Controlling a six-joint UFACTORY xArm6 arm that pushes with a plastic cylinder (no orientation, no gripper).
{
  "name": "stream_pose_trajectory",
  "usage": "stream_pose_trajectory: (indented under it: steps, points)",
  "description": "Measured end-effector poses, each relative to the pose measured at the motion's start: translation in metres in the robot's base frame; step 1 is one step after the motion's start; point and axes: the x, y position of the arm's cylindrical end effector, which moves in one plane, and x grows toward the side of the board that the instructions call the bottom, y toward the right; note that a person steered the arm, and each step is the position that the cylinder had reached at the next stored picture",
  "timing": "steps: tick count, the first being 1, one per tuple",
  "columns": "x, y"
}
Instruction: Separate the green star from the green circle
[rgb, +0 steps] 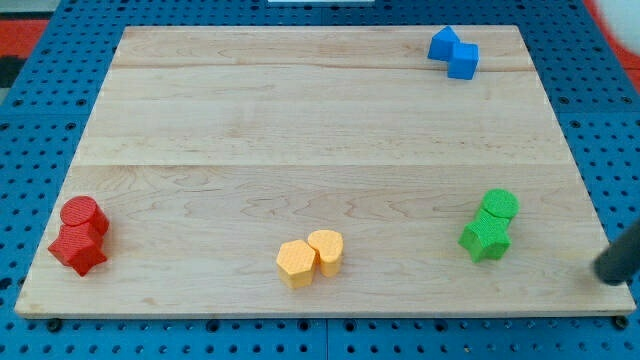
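The green circle (498, 206) sits near the board's right edge, with the green star (485, 239) touching it just below and to the left. My rod enters from the view's right edge, and my tip (606, 274) is just inside the board's right edge, well right of and a little below the green star. It touches no block.
Two blue blocks (454, 52) touch each other at the top right. A red circle (81, 214) and red star (79, 248) sit together at the bottom left. Two yellow blocks (310, 257) sit together at the bottom middle. The wooden board (300, 130) lies on a blue pegboard.
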Motion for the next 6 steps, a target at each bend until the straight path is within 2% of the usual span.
stream_pose_trajectory:
  steps: [1,2,3,4,5,6]
  points:
    - [0.0,-0.064]
    - [-0.028,-0.062]
    - [-0.04,-0.082]
    - [-0.068,-0.122]
    - [-0.09,-0.102]
    - [-0.09,-0.046]
